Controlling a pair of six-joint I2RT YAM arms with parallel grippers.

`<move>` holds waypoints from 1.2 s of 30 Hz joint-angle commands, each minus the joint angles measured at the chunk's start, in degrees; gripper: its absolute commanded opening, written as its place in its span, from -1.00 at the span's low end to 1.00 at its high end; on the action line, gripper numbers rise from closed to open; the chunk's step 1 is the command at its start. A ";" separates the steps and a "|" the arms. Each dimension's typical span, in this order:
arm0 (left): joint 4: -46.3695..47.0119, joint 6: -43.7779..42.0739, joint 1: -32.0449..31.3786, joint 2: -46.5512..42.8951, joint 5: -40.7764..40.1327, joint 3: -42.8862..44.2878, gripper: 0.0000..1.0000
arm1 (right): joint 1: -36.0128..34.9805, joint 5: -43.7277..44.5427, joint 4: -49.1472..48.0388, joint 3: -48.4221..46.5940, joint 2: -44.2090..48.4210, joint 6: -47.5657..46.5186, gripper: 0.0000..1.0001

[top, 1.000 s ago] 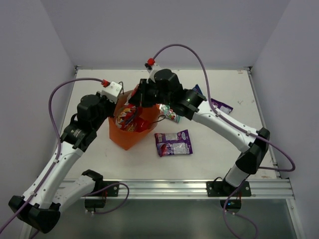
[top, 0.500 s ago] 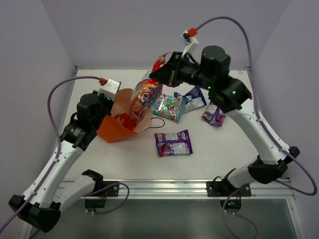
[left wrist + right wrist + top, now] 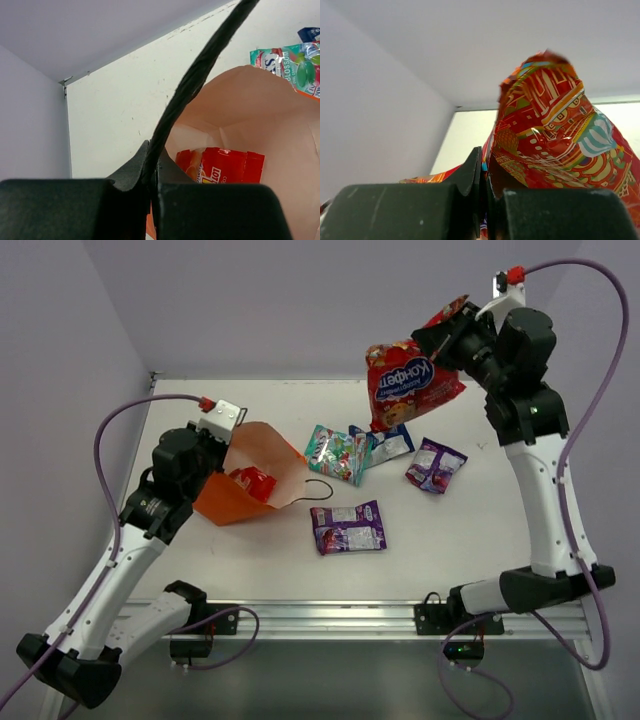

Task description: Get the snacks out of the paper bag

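Observation:
The orange paper bag (image 3: 250, 475) lies tilted on its side at the table's left, mouth toward the right. A red-orange packet (image 3: 252, 482) rests inside it, also in the left wrist view (image 3: 225, 166). My left gripper (image 3: 222, 439) is shut on the bag's dark handle (image 3: 200, 85). My right gripper (image 3: 445, 338) is shut on a large red-orange snack packet (image 3: 405, 382), held high above the table's back right; it fills the right wrist view (image 3: 555, 135). A teal-green packet (image 3: 335, 452), a blue-white one (image 3: 392, 442) and two purple ones (image 3: 436, 464) (image 3: 347, 527) lie on the table.
The bag's second loop handle (image 3: 318, 490) lies on the table by the bag's mouth. Grey walls close the table at left, back and right. A metal rail (image 3: 350, 618) runs along the near edge.
My right gripper has lifted the red-orange packet out of the bag and carried it up and to the back right. The bag has tipped with its mouth toward the right.

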State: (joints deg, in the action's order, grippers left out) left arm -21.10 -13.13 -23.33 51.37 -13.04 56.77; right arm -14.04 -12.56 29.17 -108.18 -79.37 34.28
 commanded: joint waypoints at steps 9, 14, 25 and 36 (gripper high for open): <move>6.43 -4.27 0.04 -3.39 9.60 -1.05 -1.00 | 13.32 8.16 -24.48 6.12 -20.20 1.13 -1.00; 6.86 -6.12 0.04 -4.88 14.25 -2.28 -1.00 | 17.73 7.63 -30.49 13.77 -24.76 3.25 -0.96; 6.78 -6.74 0.04 -5.58 17.78 -2.72 -1.00 | 19.23 23.53 -11.78 16.43 -22.59 -2.02 0.92; 6.60 -7.26 0.04 -5.50 17.08 -2.63 -1.00 | 6.95 15.73 -5.96 24.50 1.31 -7.90 0.98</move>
State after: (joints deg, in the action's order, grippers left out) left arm -20.25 -19.11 -23.31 46.89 3.05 53.45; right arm 0.49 7.38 24.47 -85.97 -88.16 30.55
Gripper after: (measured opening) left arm 0.030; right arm 0.989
